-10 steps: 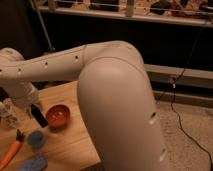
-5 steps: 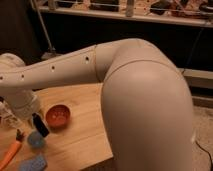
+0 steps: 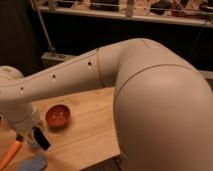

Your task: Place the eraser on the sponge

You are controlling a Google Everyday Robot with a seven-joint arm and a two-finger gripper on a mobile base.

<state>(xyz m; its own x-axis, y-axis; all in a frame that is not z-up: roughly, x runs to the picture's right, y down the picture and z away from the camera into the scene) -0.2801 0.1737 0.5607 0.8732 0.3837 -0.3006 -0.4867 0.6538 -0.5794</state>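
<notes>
Hanging well above the near left part of the tabletop (image 3: 92, 127), the gripper (image 3: 34, 136) sat at the end of a thick cream-coloured arm (image 3: 100, 70) that filled much of the view. The jaws were drawn in narrow on the eraser (image 3: 42, 140), a small black block that stuck out below them at a slant, its lower end pointing down and to the right in the view. The eraser was off the wood, well above and slightly to the right of the sponge (image 3: 33, 163). The sponge, a flat light blue pad, lay on the tabletop at the bottom edge of the view, only partly visible; the eraser did not touch it, and there was a gap between them. An orange carrot (image 3: 9, 155) lay at an angle to the left of the sponge, near the gripper in the view. A red bowl (image 3: 58, 116) stood upright on the tabletop, up and to the right of the gripper, apart from the eraser. Behind the tabletop the room was dark, with a pale shelf (image 3: 125, 15) running across the top.
</notes>
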